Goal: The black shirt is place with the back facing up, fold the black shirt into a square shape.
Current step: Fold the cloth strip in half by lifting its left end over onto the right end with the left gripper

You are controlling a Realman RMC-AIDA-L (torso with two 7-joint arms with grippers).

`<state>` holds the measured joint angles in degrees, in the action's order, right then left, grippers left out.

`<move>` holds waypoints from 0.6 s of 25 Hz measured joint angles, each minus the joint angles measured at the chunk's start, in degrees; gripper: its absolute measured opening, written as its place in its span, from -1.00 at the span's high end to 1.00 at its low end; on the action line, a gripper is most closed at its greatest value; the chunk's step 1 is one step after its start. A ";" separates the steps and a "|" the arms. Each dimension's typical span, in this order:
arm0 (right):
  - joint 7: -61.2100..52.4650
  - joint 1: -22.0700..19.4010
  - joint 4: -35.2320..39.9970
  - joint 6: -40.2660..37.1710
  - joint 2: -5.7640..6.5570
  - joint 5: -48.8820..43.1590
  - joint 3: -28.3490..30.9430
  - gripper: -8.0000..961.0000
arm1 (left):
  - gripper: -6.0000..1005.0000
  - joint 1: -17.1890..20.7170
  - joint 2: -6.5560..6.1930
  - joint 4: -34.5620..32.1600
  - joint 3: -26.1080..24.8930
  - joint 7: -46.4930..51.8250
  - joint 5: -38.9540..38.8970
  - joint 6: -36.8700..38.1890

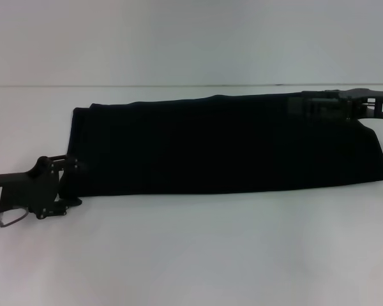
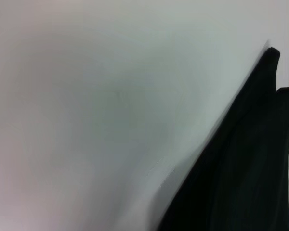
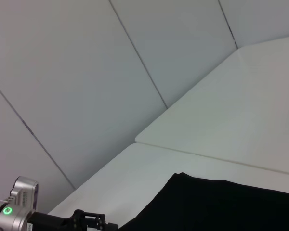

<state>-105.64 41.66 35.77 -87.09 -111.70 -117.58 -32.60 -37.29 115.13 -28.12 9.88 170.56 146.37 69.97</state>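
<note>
The black shirt (image 1: 223, 143) lies on the white table as a long folded band running left to right, plain side up, no lettering showing. My left gripper (image 1: 73, 183) is at the band's near left corner, open, with the cloth's edge between its fingers. My right gripper (image 1: 313, 105) rests over the band's far right edge, black against black. In the left wrist view the black shirt (image 2: 245, 178) shows two layered corners beside bare table. In the right wrist view a corner of the black shirt (image 3: 221, 207) appears, with the left gripper (image 3: 89, 220) farther off.
The white table (image 1: 191, 255) stretches in front of the shirt, with a seam line (image 1: 179, 86) behind it. A light panelled wall (image 3: 86, 72) stands beyond the table.
</note>
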 joint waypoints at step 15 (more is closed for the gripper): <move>-0.04 -0.18 0.00 0.01 -0.01 0.69 0.81 -0.47 | -0.53 -0.37 -0.42 -0.94 -0.38 -0.98 0.07 -3.22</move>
<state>-105.68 41.48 35.77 -87.09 -111.70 -116.89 -31.79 -37.67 114.71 -29.06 9.49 169.58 146.44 66.75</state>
